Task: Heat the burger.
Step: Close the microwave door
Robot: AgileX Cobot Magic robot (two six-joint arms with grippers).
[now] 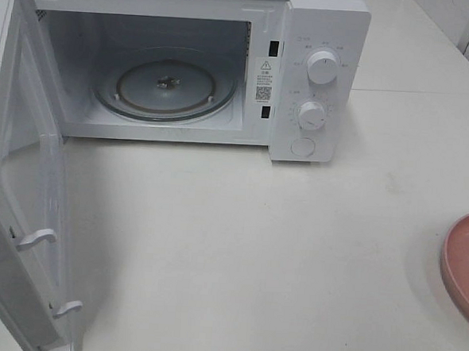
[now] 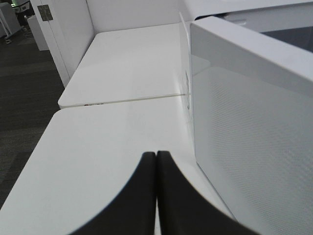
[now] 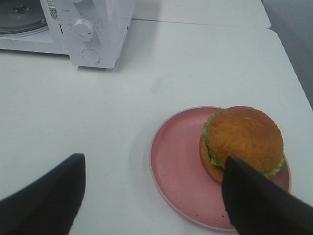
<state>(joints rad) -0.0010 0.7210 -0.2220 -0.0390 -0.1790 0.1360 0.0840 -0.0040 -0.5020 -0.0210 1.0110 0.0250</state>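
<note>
Door (image 1: 25, 210) of white microwave (image 1: 320, 77) stands open; left gripper (image 2: 156, 161) clenched empty. Right gripper (image 3: 151, 196), spread wide above golden-bun burger (image 3: 243, 142) on round pink plate (image 3: 176, 161), probably grasps next.

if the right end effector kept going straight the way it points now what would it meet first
Probably the pink plate, on its bare side beside the burger. The right end effector is open and aimed down at the table, one finger overlapping the burger's edge in the wrist view. Depth is unclear, so this is a judgement.
</note>
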